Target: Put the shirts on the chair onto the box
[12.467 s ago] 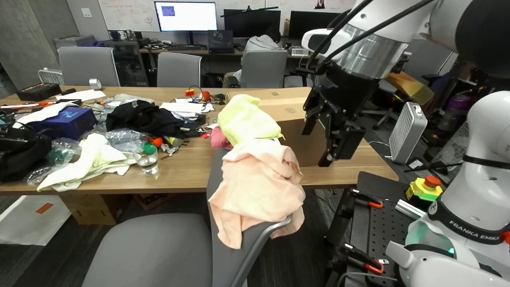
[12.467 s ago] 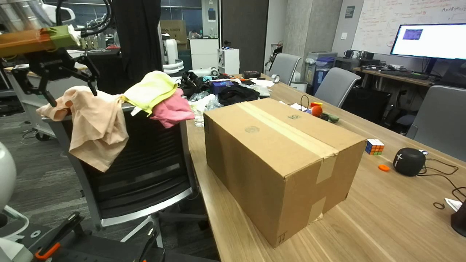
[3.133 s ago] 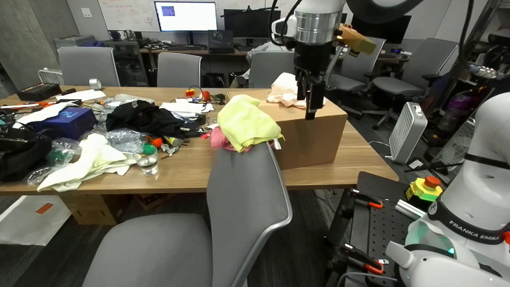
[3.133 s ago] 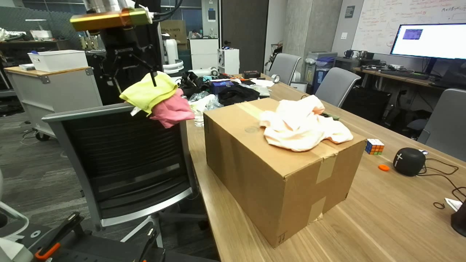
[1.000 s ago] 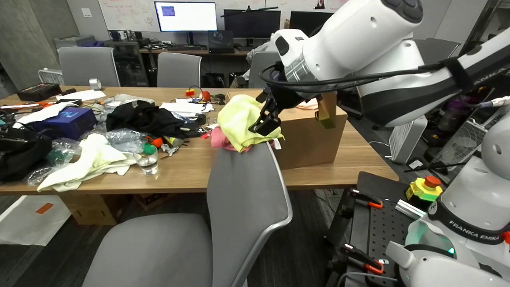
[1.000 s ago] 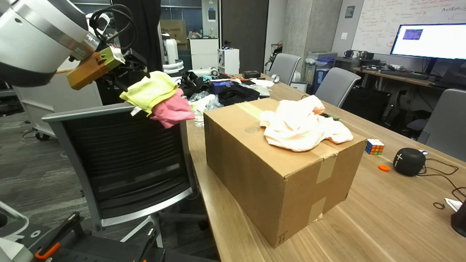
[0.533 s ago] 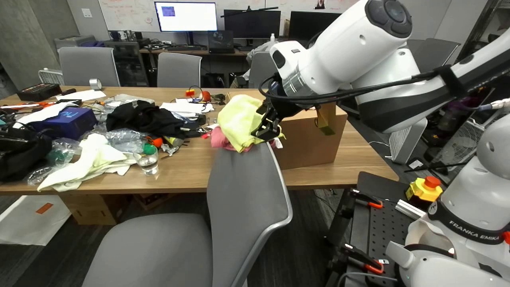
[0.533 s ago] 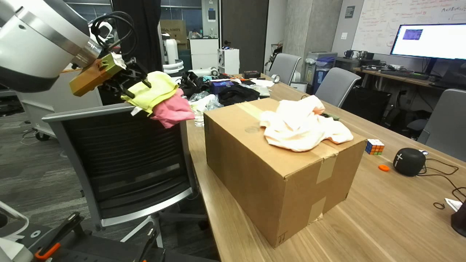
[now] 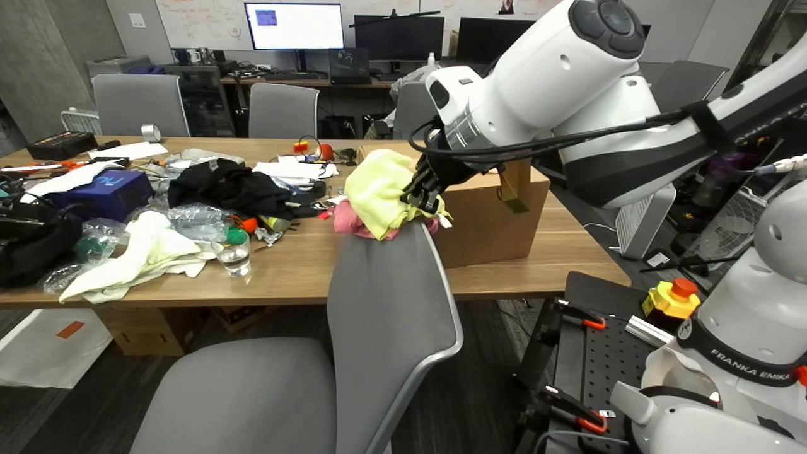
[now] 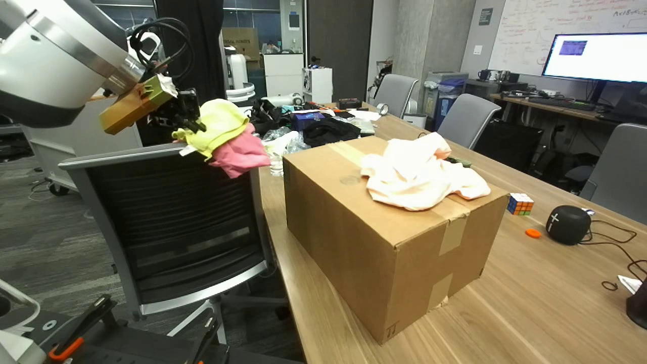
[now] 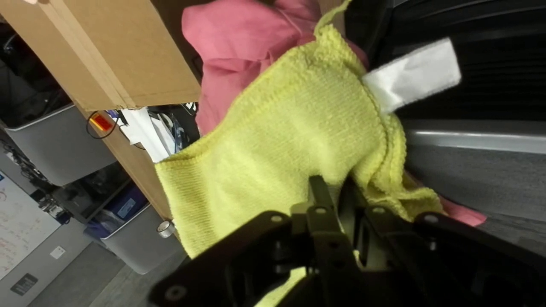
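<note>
By the end effector (image 11: 334, 187) a fold of the yellow shirt (image 11: 277, 136) is pinched — the jaws stand nearly together, with cloth creased between their tips. Just below the end effector, the yellow shirt is laid over the pink shirt (image 11: 239, 38), and both are draped across the top of the chair (image 9: 391, 296); by that narrow edge the cloth is kept raised and easy to reach. An upper fold seems to be gripped so that the pink shirt may be left behind, though it could be dragged along if the layers cling. Apart from the end effector, beside the chair, the box (image 10: 343, 227) is set on the surface (image 10: 536, 303), its broad flat top presumably meant as a nearby landing place. There, well away from the end effector, the peach shirt (image 10: 419, 172) is already laid, loosely crumpled. Three shirts are counted: one on the box and two on the chair, one of these pinched. One box and one shirt-bearing chair are counted too — and, apart from the end effector, one glass (image 9: 234, 260) and one puzzle cube (image 10: 520, 203) on the surface.
</note>
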Action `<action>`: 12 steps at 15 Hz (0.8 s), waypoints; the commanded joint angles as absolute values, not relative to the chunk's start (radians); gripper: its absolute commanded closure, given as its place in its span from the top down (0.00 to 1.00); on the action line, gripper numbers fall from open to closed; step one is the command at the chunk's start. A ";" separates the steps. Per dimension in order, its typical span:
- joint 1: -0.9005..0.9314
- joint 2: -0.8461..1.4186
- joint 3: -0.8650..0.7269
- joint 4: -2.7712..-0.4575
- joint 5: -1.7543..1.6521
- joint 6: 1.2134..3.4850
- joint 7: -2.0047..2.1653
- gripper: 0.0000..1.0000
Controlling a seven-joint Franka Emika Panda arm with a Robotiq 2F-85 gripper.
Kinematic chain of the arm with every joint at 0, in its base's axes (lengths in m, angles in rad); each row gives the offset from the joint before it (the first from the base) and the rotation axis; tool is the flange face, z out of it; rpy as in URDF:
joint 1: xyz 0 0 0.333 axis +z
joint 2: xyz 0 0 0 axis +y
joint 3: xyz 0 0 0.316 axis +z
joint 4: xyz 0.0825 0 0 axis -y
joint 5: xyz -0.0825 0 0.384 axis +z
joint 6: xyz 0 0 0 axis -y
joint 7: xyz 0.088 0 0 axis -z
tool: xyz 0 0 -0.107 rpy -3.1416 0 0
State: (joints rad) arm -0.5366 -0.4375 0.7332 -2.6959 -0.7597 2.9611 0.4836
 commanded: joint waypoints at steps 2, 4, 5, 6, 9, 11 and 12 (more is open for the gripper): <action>-0.490 -0.417 0.678 -2.666 -0.717 2.938 0.438 0.00; -0.430 -0.410 0.622 -2.661 -0.675 2.929 0.397 0.01; -0.390 -0.403 0.588 -2.660 -0.642 2.919 0.363 0.01; -0.336 -0.399 0.543 -2.656 -0.596 2.901 0.318 0.01; -0.150 -0.417 0.388 -2.640 -0.461 2.812 0.173 0.01; -0.040 -0.448 0.298 -2.614 -0.362 2.718 0.066 0.01; 0.008 -0.468 0.255 -2.588 -0.319 2.659 0.016 0.01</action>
